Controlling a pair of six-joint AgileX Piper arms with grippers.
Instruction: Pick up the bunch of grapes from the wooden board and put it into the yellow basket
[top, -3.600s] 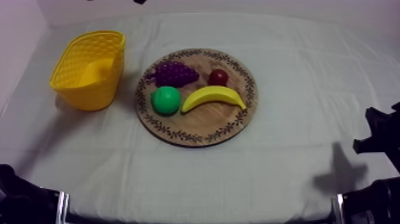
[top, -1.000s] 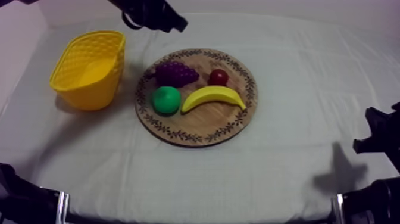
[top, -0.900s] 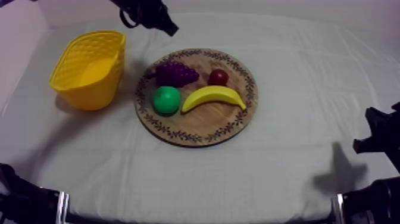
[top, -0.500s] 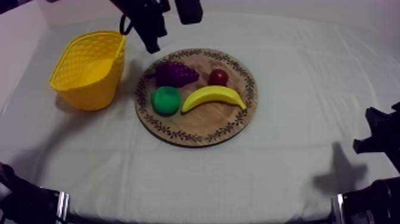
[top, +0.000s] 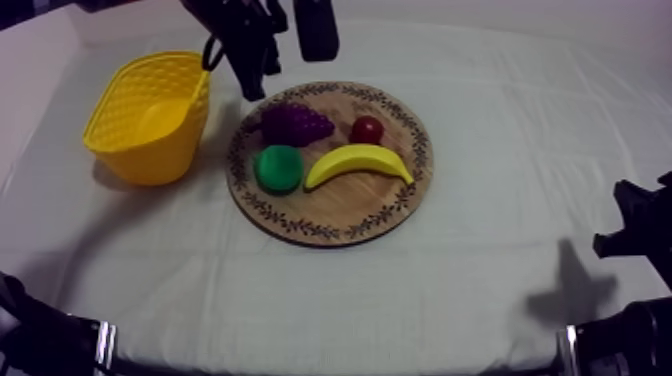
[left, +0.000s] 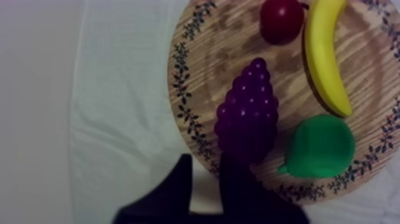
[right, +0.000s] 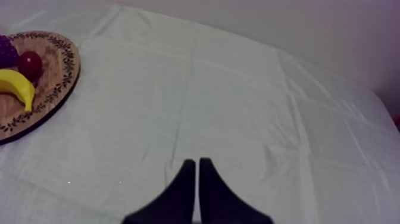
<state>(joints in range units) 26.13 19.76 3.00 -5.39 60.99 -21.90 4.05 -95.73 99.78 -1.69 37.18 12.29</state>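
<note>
The bunch of grapes (top: 295, 123) lies on the wooden board (top: 322, 229), on the side nearest the yellow basket (top: 150, 115), with a pear (top: 278, 167), a banana (top: 358, 160) and a small red fruit (top: 367, 129). The left claw (left: 206, 170) hangs over the board's rim beside the grapes, its fingers apart with nothing between them. The right claw (right: 195, 179) is pressed into a narrow wedge above bare table (right: 238, 107).
</note>
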